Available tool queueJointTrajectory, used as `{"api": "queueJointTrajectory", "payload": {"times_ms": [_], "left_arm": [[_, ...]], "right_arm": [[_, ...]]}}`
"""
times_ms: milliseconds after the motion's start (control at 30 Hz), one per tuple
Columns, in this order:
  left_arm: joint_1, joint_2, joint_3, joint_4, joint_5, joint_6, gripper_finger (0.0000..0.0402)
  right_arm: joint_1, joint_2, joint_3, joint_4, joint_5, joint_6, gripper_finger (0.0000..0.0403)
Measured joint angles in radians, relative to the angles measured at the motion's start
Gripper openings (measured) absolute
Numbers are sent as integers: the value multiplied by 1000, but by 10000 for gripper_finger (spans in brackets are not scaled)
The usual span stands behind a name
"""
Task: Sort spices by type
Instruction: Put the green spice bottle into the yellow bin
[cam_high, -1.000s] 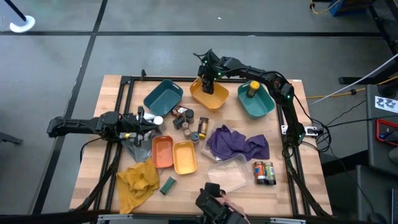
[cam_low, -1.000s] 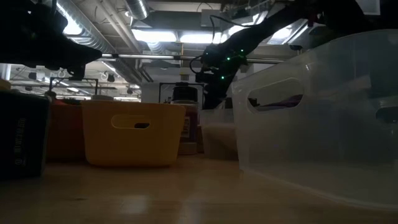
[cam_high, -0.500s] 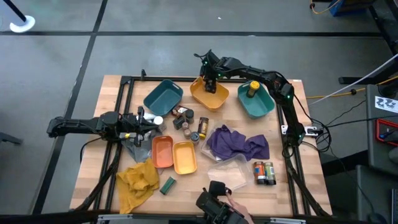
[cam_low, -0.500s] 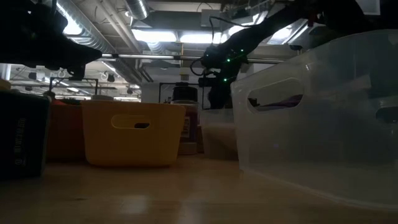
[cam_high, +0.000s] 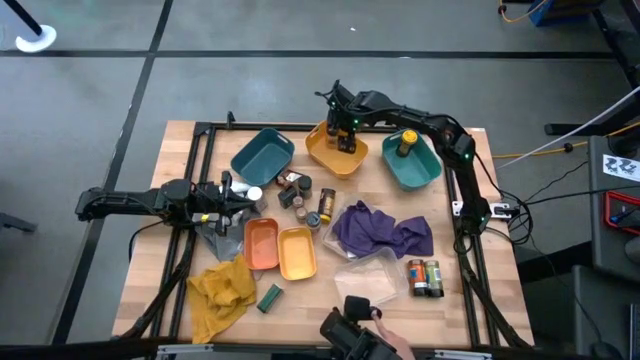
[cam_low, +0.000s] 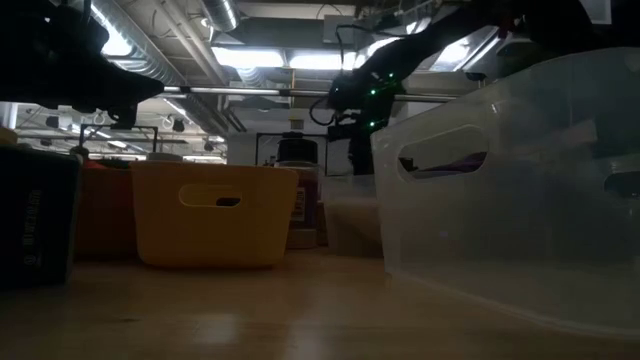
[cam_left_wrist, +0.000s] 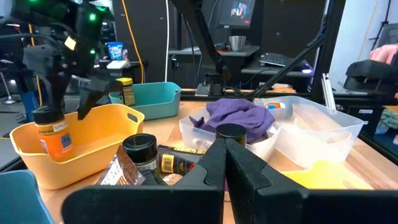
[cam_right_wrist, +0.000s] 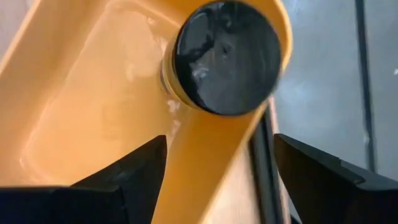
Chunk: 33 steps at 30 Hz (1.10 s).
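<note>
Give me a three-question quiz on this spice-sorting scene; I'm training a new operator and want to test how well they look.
1. True or false: the right pincer is open over the orange-yellow tray, beside an upright jar.
2. Which tray holds the yellow-lidded jar? A) the teal tray on the right B) the teal tray on the left C) the clear bin
3. In one word, is the left pincer open or shut?

Key:
1. True; the black-lidded jar stands in that tray.
2. A
3. Shut.
</note>
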<state>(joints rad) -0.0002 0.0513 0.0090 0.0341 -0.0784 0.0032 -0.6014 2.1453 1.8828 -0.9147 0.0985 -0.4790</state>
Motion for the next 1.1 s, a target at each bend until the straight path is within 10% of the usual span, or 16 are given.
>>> {"api": "queueJointTrajectory", "payload": {"times_ms": [600,1100], "left_arm": [[0,0,0,0,0,0,0],[0,0,0,-1,0,0,0]], "right_arm": [[190,-121,0,-62,-227,2,292],[357,-81,0,140,-205,10,292]]}}
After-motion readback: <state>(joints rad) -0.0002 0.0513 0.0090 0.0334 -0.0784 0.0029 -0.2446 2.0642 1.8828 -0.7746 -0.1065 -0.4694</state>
